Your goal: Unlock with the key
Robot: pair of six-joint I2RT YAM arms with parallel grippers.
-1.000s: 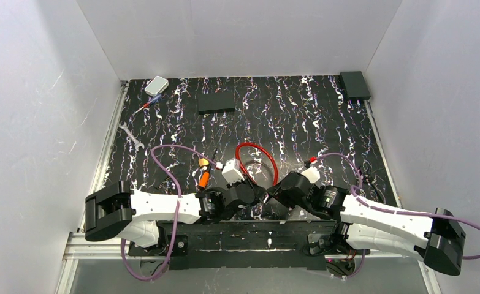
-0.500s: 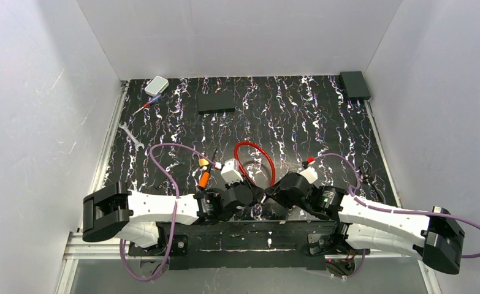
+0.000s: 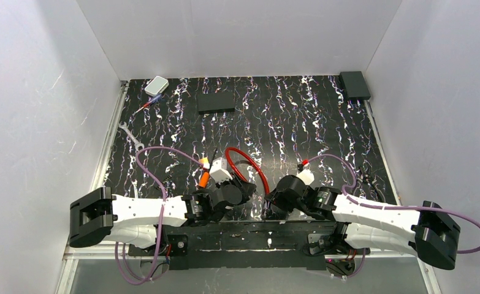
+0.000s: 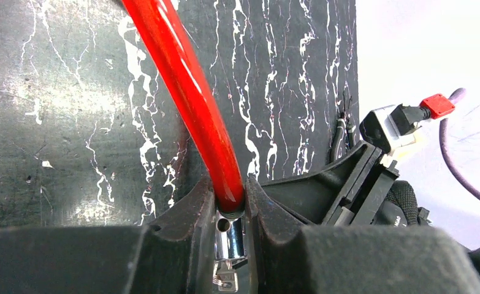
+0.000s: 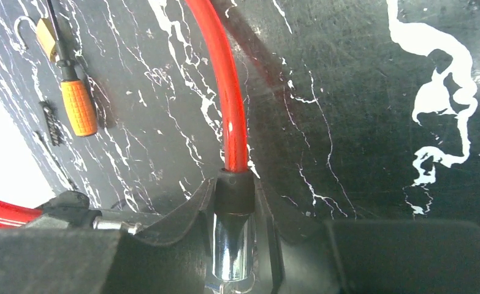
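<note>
A red cable lock point(image 3: 244, 160) lies looped on the dark mat between both arms. My left gripper point(image 4: 230, 196) is shut on one end of it, where the red cable point(image 4: 188, 104) meets a chrome end piece point(image 4: 230, 236); a small flat silver piece shows below that. My right gripper point(image 5: 234, 196) is shut on the other end, on its black collar point(image 5: 234, 191) and chrome barrel. A screwdriver point(image 3: 204, 178), orange with a thin black rod, lies loose on the mat left of the left gripper point(image 3: 243, 185) and apart from the right gripper point(image 3: 273, 199). In the right wrist view the screwdriver point(image 5: 79, 107) rests beside a brass padlock point(image 5: 46, 35).
A silver wrench point(image 3: 130, 136) lies by the left edge. A white box point(image 3: 156, 85) and a pen point(image 3: 146, 105) sit at the back left, a flat black box point(image 3: 216, 101) at the back middle, another black box point(image 3: 354, 84) in the back right corner. White walls surround the mat.
Both arms have shifted left, and the red loop has moved left with them. Both grips on the cable ends are unchanged.
</note>
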